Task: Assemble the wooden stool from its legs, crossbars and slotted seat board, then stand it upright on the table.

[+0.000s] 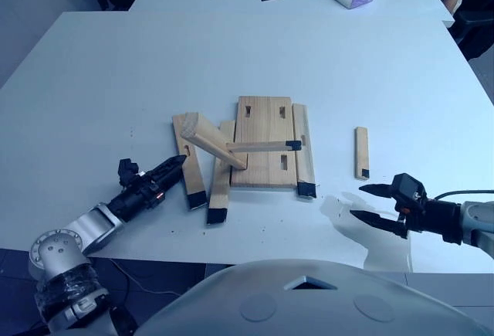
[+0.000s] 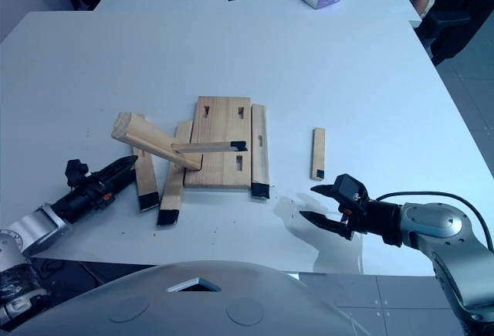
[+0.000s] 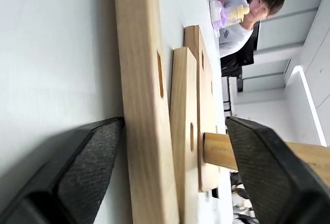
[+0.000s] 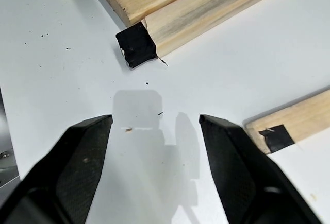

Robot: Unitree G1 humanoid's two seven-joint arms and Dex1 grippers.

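The white bench (image 1: 116,81) carries all the stool parts, which lie near its middle, with one leg already fitted into the seat board. The seat board (image 1: 262,123) lies flat with its slots facing up. One leg (image 1: 301,139) lies flat along the board's right edge and touches it, its black-capped end pointing toward the robot.

On the board's left side are three more pieces:
- A second leg (image 1: 221,189) lies flat just beside the board.
- A third leg (image 1: 193,178) lies flat farther left, angled slightly away from it.
- A tilted leg (image 1: 204,137) crosses over these two. Its left end is raised off the bench and its lower end is fitted into the seat board's left part.

A thin crossbar (image 1: 262,147) runs from that tilted leg rightward across the board and ends in a black tip. Whether it sits in a slot cannot be told. A short piece (image 1: 361,149) with a black end lies alone, well to the right of the board.

The left pincer (image 1: 179,161) is low at the left edge of the third leg. Its fingers (image 3: 87,167) are spread apart, with that leg standing between them, and they grip nothing. The right pincer (image 1: 356,201) hovers over bare bench near the front edge. It sits between the first leg's black cap and the short piece, with its jaws apart and empty.
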